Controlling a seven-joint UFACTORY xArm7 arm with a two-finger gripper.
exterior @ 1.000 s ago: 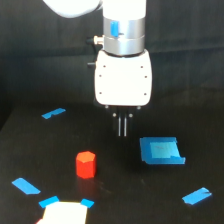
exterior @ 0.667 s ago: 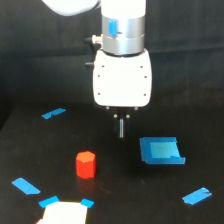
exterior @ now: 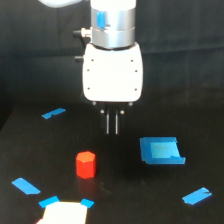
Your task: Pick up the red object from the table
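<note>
Judging by looks, that little red hexagonal block (exterior: pixel 85 164) on the black table (exterior: pixel 125 195) is light, rigid and maybe slick, so pinch two opposite flats mid-height; your gripper (exterior: pixel 112 122) hangs up-right of it, fingers nearly closed, holding nothing.

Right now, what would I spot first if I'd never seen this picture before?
You'd spot the big white robot hand in the middle, hanging above the black table with two thin dark fingers pointing down, close together and holding nothing. Next, the little red object standing alone on the table, below the fingers and toward the exterior view's left. A blue square patch lies toward the exterior view's right.
</note>
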